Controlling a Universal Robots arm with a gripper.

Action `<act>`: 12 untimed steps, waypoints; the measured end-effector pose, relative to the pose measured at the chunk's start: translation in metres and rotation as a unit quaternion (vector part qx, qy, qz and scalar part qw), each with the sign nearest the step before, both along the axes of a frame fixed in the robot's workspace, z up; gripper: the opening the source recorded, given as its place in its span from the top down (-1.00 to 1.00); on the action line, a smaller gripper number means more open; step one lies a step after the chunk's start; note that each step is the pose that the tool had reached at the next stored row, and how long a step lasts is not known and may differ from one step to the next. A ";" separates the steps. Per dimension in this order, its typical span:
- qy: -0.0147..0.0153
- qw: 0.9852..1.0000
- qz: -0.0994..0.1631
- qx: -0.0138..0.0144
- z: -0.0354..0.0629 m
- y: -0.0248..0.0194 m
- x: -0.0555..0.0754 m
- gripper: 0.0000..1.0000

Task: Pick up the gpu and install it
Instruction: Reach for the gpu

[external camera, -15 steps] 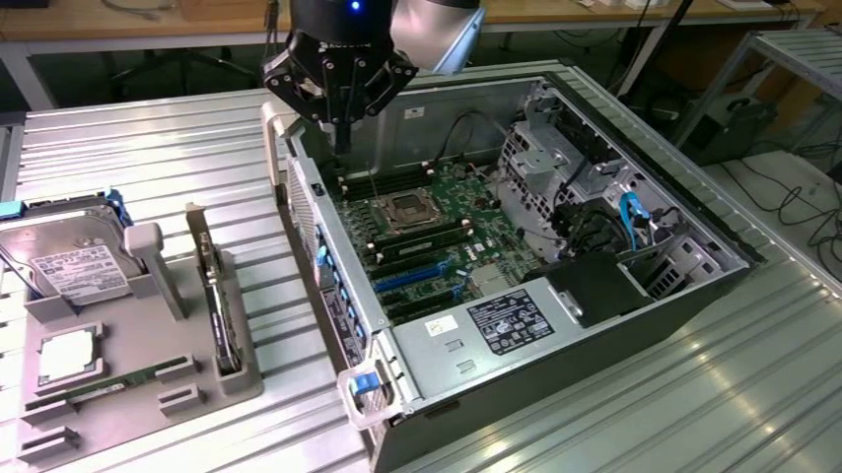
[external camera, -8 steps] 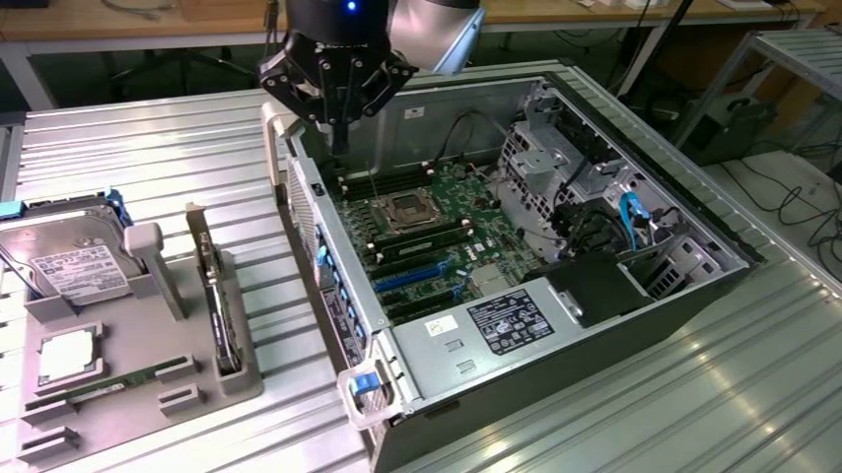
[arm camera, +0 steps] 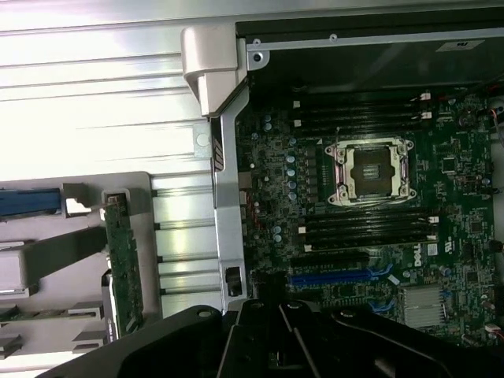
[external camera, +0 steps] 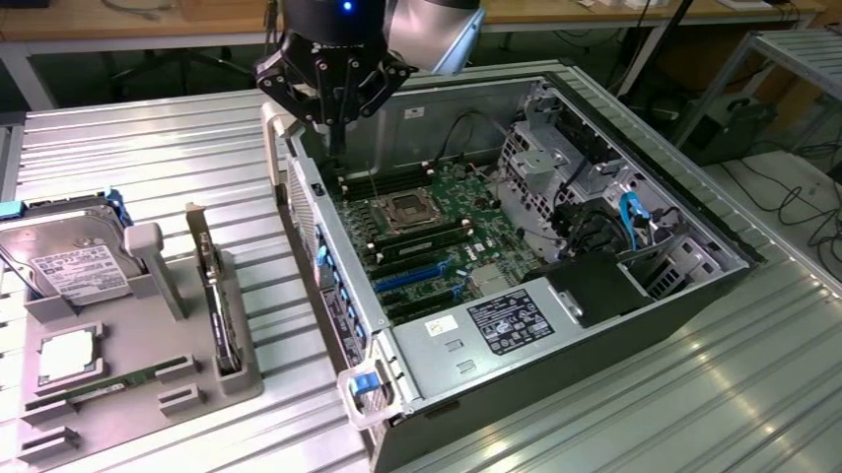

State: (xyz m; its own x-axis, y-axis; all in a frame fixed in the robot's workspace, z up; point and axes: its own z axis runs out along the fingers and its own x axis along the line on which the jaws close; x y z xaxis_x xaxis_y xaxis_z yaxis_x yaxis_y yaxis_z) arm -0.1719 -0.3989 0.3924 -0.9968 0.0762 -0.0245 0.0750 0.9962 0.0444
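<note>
fingers (external camera: 337,123) together, empty, over case (external camera: 315,212) edge | gpu (external camera: 213,296) upright in grey holder (external camera: 250,381), well apart

Open black metal PC case (external camera: 593,379) lies on its side on the ribbed silver metal table (external camera: 158,148), green motherboard (external camera: 435,236) flat inside. Grey plastic parts tray (external camera: 244,379) sits just beside it, on the exterior view's left. In the tray, the thin green gpu card (external camera: 211,286) stands on edge nearest the case, silver hard drive (external camera: 73,261) further toward that left, narrow green RAM stick (external camera: 99,387) in front. Black gripper (external camera: 335,148) hangs over the case's far corner.
</note>
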 end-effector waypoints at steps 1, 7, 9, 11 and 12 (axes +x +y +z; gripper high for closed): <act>0.000 1.000 0.000 0.000 0.0001 0.0000 0.000 0.79; 0.000 1.000 0.000 0.000 0.0000 0.0000 -0.003 0.79; 0.000 1.000 0.000 0.000 -0.0001 0.0000 -0.004 0.79; 0.000 1.000 0.000 0.000 -0.0001 0.0000 -0.005 0.79; 0.000 1.000 0.000 0.000 -0.0001 0.0000 -0.005 0.79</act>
State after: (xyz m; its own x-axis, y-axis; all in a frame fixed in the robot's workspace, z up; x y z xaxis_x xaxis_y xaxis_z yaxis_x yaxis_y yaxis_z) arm -0.1768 -0.3989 0.3923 -0.9968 0.0762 -0.0245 0.0751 0.9962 0.0444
